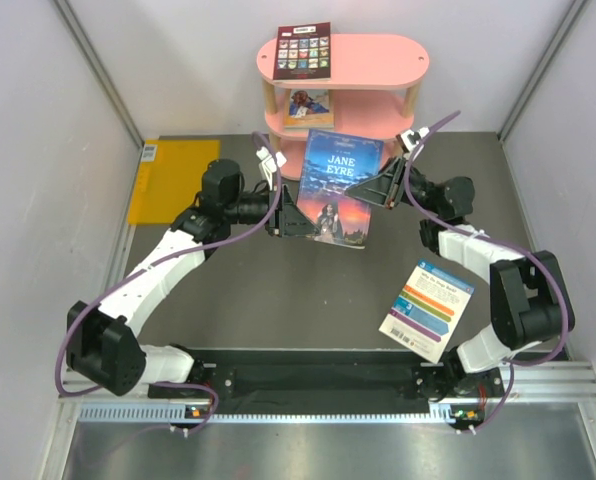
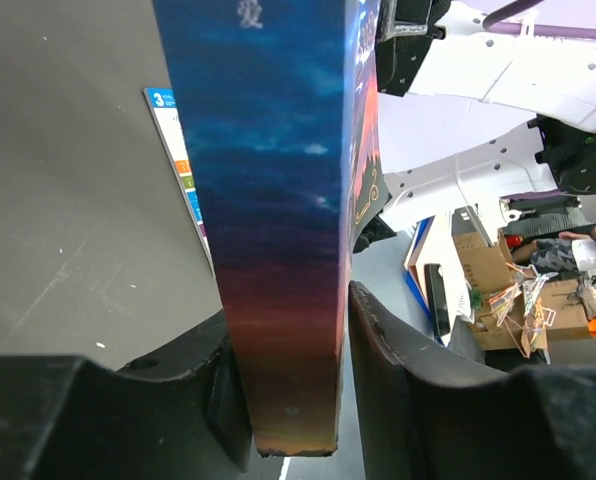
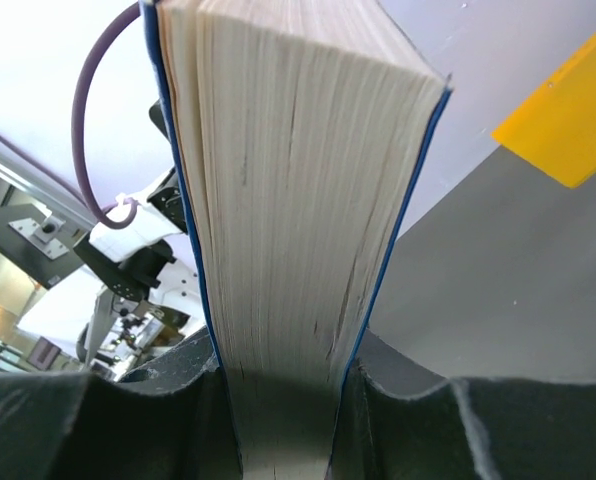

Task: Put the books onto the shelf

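Four books (one partly hidden), one shelf

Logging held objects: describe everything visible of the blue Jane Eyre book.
The Jane Eyre book is a thick paperback with a blue cover fading to an orange sunset and a cream page block. It is held cover-up in front of the pink shelf, with the left claw on its spine and the right claw on its page edge.

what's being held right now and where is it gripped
The blue sunset book: jaws of the left gripper on its spine, right gripper on the page edge opposite.
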You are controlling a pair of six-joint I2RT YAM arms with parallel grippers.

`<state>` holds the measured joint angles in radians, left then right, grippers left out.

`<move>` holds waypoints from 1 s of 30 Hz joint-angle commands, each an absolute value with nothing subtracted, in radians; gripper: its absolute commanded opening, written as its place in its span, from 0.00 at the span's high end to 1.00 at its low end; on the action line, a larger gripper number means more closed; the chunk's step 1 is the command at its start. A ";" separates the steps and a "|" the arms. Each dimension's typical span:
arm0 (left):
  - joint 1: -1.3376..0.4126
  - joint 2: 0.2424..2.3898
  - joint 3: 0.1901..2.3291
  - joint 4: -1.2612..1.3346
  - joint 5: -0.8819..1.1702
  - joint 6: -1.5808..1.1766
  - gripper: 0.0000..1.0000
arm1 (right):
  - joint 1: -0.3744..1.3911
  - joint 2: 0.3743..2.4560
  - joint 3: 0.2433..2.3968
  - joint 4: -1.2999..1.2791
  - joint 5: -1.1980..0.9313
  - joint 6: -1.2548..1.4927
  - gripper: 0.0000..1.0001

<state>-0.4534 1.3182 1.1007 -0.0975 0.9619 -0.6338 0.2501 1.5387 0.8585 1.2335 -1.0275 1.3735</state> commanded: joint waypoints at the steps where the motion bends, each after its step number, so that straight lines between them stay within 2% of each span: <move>1: -0.456 1.296 1.100 -0.045 1.002 -0.647 0.57 | 0.221 1.542 0.902 1.537 -0.946 1.399 1.00; 7: -0.456 1.270 1.086 -0.034 0.982 -0.672 0.56 | 0.212 1.545 0.904 1.542 -0.930 1.404 1.00; 11: -0.454 1.253 1.080 -0.025 0.971 -0.686 0.62 | 0.207 1.548 0.900 1.543 -0.919 1.405 1.00; 12: -0.454 1.252 1.078 -0.023 0.971 -0.686 0.64 | 0.204 1.549 0.899 1.546 -0.916 1.407 1.00; 13: -0.456 1.250 1.080 -0.025 0.971 -0.687 0.75 | 0.204 1.548 0.899 1.549 -0.913 1.407 1.00; 16: -0.456 1.247 1.080 -0.028 0.966 -0.684 1.00 | 0.204 1.557 0.903 1.565 -0.913 1.420 1.00; 23: -0.456 1.226 1.112 -0.040 0.919 -0.669 1.00 | 0.199 1.557 0.867 1.566 -0.916 1.417 0.98; 24: -0.456 1.226 1.127 -0.052 0.908 -0.660 1.00 | 0.198 1.559 0.856 1.569 -0.916 1.413 0.87; 29: -0.456 1.259 1.301 -0.221 0.847 -0.554 1.00 | 0.196 1.572 0.743 1.601 -0.919 1.394 0.61; 30: -0.456 1.265 1.325 -0.250 0.838 -0.545 1.00 | 0.198 1.577 0.726 1.608 -0.920 1.388 0.52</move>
